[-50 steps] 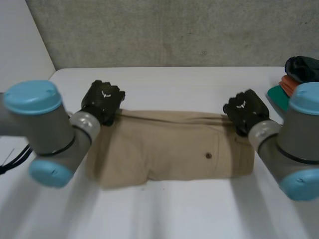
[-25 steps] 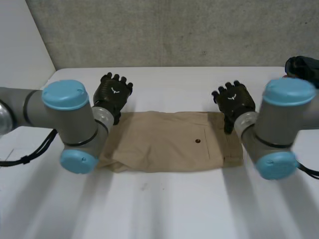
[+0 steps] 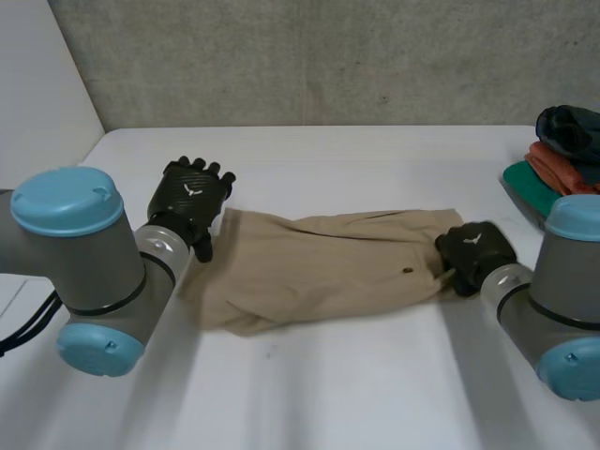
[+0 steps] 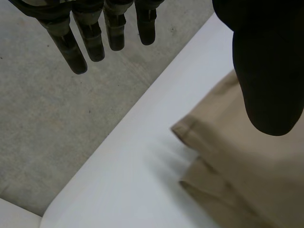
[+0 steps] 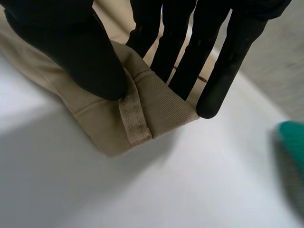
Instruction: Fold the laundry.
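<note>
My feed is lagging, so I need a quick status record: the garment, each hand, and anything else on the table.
garment: tan garment, folded into a long band, lying across the white table
left hand: left hand open, fingers straight, at the garment's far left corner, not gripping it
right hand: right hand pinching the waistband end between thumb and fingers, beside a belt loop
fold state: layers at the left end lie offset, not flush
other items: pile of clothes, dark, orange and green, at the table's right edge
</note>
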`<state>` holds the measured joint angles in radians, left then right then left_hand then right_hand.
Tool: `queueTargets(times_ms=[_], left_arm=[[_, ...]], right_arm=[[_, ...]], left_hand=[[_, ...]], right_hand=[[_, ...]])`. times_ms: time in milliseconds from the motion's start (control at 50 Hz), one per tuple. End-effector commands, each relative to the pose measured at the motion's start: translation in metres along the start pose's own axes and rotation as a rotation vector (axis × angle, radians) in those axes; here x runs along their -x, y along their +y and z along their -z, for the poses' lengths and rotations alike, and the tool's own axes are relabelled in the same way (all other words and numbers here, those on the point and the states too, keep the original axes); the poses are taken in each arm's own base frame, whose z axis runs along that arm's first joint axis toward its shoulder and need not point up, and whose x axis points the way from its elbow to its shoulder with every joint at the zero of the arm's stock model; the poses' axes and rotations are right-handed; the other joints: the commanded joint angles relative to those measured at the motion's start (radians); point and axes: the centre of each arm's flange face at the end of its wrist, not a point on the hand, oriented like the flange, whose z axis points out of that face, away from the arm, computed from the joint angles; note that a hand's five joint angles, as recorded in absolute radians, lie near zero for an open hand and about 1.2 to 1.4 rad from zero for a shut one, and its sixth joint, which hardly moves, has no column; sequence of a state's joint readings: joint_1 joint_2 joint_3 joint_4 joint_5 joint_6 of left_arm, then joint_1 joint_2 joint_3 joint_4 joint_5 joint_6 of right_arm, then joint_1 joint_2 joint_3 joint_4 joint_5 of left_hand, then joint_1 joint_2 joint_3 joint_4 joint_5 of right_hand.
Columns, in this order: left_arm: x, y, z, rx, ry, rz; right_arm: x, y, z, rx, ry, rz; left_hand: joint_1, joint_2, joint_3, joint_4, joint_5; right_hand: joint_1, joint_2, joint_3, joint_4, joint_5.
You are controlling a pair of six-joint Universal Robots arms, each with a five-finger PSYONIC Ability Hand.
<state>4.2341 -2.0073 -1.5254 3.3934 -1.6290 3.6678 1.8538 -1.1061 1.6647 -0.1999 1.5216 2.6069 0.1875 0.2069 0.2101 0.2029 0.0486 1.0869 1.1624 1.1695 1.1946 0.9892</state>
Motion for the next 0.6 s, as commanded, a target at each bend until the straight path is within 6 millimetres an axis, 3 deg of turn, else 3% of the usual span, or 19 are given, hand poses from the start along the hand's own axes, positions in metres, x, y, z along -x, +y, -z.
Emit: queueTargets(times_ms=[20,80,140,220,240,280,300,400,500,600], left_arm=[[0.008,-0.011,0.009,-0.027,-0.017,0.002],[0.010,-0.014,0.016,-0.032,-0.020,0.002],[0.011,-0.015,0.020,-0.034,-0.021,0.004],[0.012,-0.015,0.024,-0.033,-0.022,0.006],[0.012,-0.015,0.025,-0.033,-0.022,0.006],[0.012,-0.016,0.026,-0.034,-0.023,0.007],[0.013,-0.017,0.028,-0.036,-0.026,0.009],[0.014,-0.018,0.033,-0.039,-0.027,0.022],[0.015,-0.019,0.035,-0.041,-0.027,0.048],[0.020,-0.024,0.032,-0.059,-0.044,0.063]], right_arm=[[-0.032,-0.018,0.019,-0.060,0.142,0.213],[-0.047,-0.015,0.017,-0.028,0.176,0.326],[-0.046,-0.023,0.016,-0.059,0.179,0.396],[0.001,-0.066,0.026,-0.270,0.088,0.507],[0.032,-0.090,0.037,-0.414,0.019,0.553],[0.060,-0.102,0.047,-0.525,-0.052,0.587],[0.092,-0.106,0.055,-0.624,-0.144,0.627],[0.157,-0.084,0.065,-0.746,-0.388,0.740],[0.182,-0.065,0.072,-0.756,-0.509,0.829],[0.176,-0.076,0.076,-0.748,-0.524,0.758]], left_hand=[[-0.013,-0.032,-0.036,-0.028,-0.049],[-0.013,-0.032,-0.036,-0.028,-0.049],[-0.013,-0.032,-0.036,-0.028,-0.049],[-0.013,-0.032,-0.036,-0.028,-0.049],[-0.013,-0.032,-0.036,-0.028,-0.049],[-0.013,-0.032,-0.036,-0.028,-0.049],[-0.013,-0.032,-0.036,-0.028,-0.049],[-0.013,-0.032,-0.036,-0.028,-0.049],[-0.013,-0.032,-0.036,-0.028,-0.049],[-0.013,-0.032,-0.036,-0.028,-0.049]], right_hand=[[0.309,0.234,0.227,0.202,0.233],[0.309,0.234,0.227,0.202,0.233],[0.309,0.234,0.227,0.202,0.233],[0.309,0.234,0.227,0.202,0.233],[0.309,0.234,0.227,0.202,0.233],[0.309,0.234,0.227,0.202,0.233],[0.309,0.234,0.227,0.202,0.233],[0.309,0.234,0.227,0.202,0.233],[0.309,0.234,0.227,0.202,0.233],[-0.912,-0.988,-0.995,-1.020,-0.989]])
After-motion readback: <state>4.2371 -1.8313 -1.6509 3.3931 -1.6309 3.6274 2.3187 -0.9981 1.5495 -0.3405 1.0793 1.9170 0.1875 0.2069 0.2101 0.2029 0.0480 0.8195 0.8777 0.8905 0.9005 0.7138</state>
